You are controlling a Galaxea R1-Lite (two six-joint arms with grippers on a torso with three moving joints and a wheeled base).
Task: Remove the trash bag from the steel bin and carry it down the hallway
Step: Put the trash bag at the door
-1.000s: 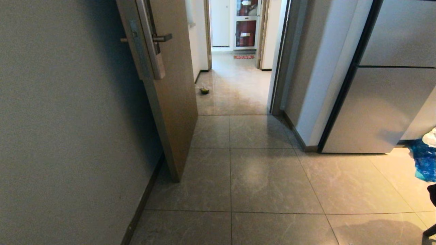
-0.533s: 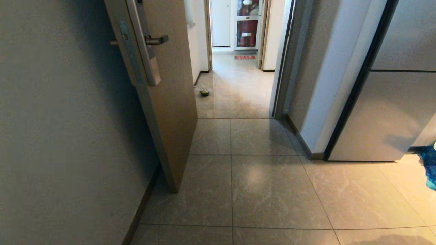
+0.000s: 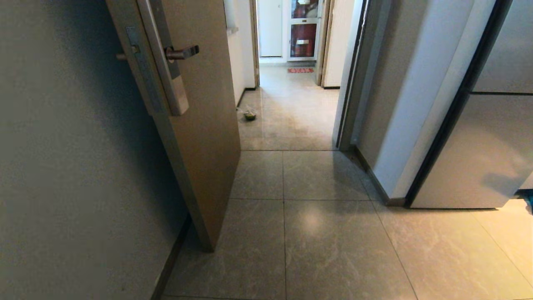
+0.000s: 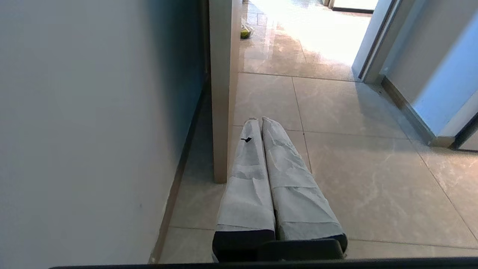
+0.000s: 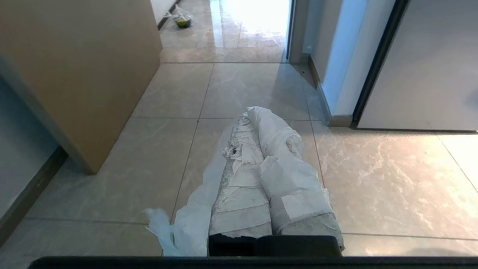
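Camera's rolled forward since a second ago: whole head view shifted, door [image 3: 195,125] looms larger at 10 o'clock, blue bags that sat at 3 o'clock are nearly out of frame. That's the base driving, not things moving.

Head view: neither arm visible. Doorway dead ahead at 12, bright hallway [image 3: 291,108] beyond it, a small bagged green item [image 3: 250,114] on the tiles near the left wall at 11. Grey cabinet front [image 3: 483,146] at 2 o'clock. No steel bin anywhere.

Left wrist view: left gripper [image 4: 261,121] clenched on nothing, padded fingers [image 4: 246,179] pressed together, pointing at the floor [image 4: 354,168] just beside the door's edge [image 4: 222,93]. Idle.

Right wrist view: right gripper [image 5: 250,112] clamped with thin white plastic caught between the fingers; the trash bag [image 5: 194,216] drapes off the left side of the jaws and hangs below the camera. No green print showing from here, only crumpled white film.

Judgement: bag's out, carry leg under way. To do it well, keep the clamp tight, aim for the middle of the gap and give the door edge room on the left, since the left gripper is close to it. Steer clear of the item on the floor.

Only the right wrist view proves the bag is held; head view gives the route but no arms; left wrist shows door clearance best.
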